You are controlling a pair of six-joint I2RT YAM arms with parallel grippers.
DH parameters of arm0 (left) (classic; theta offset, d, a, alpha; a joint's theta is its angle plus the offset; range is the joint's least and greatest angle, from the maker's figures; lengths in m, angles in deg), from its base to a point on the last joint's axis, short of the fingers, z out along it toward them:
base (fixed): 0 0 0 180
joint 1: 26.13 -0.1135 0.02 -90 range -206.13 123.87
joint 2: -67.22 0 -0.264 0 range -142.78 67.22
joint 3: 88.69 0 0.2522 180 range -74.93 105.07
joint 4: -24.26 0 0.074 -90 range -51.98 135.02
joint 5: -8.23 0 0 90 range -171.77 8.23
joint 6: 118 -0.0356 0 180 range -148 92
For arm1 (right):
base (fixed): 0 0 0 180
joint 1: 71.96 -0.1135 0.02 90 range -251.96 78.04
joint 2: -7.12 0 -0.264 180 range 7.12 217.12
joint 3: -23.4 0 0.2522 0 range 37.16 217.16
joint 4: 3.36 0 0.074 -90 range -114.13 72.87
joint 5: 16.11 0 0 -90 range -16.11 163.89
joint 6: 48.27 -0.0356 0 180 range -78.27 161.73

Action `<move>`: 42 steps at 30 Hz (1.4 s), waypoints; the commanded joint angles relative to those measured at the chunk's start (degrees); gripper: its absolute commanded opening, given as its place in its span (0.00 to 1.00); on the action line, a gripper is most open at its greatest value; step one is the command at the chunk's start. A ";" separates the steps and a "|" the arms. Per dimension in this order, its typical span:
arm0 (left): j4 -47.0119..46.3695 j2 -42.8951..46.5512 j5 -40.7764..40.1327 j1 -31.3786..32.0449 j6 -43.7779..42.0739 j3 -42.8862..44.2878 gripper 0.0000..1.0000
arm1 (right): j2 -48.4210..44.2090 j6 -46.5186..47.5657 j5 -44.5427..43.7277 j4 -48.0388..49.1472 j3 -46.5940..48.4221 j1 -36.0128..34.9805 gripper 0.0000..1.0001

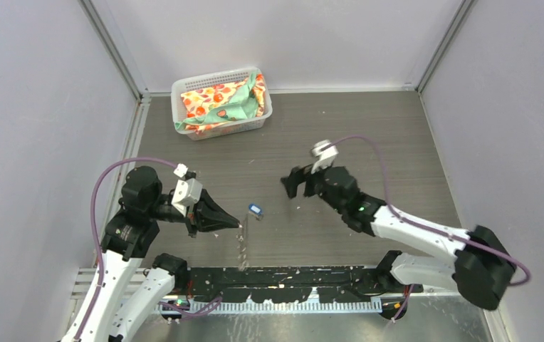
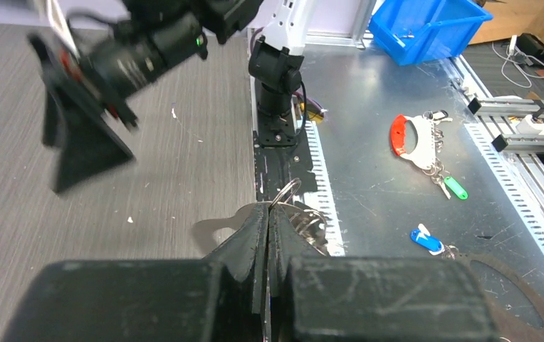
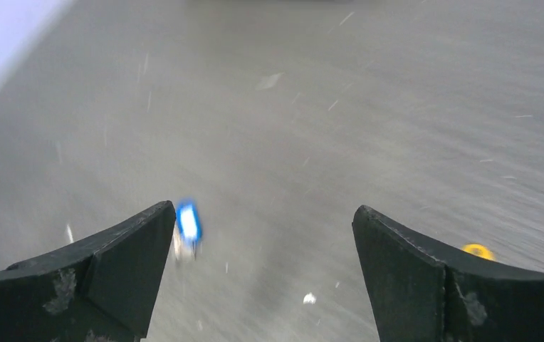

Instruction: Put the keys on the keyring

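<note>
Blue key (image 3: 188, 222): flat on the desk, well below my spread right gripper (image 3: 263, 217)
Keyring (image 2: 216, 229): pinched in my left gripper (image 2: 268, 214)
Risk: key's tiny, so closing off-centre probably flicks it away

Left arm (image 1: 123, 239) and right arm (image 1: 415, 229): white links, black joints. Purple cable (image 1: 95, 196) loops from base plate (image 1: 283, 274) to each wrist. Black wedge fingers (image 3: 112, 271) scuffed.

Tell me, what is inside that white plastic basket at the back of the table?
The white plastic lattice basket holds a crumpled cloth, patterned in orange and red with green parts. The cloth fills the basket, so anything lying beneath it is hidden.
</note>
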 commanded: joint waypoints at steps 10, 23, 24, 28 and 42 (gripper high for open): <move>-5.69 -0.69 0.78 0.04 3.62 1.60 0.00 | 15.41 -26.29 -32.81 -21.26 14.04 -14.14 0.82; -7.05 0.88 0.00 0.05 7.08 2.04 0.00 | 38.55 -25.95 -29.31 -17.55 28.72 -18.05 0.82; -7.00 0.88 -0.05 0.04 7.15 2.19 0.00 | 39.43 -25.91 -29.31 -17.69 29.01 -18.10 0.82; -6.39 0.73 -0.35 0.09 7.08 2.90 0.00 | 39.51 -25.81 -27.85 -20.23 27.56 -18.16 0.82; -8.24 -0.51 -0.40 0.11 8.13 2.67 0.00 | 14.80 -14.00 -16.87 -20.68 7.13 -13.84 0.67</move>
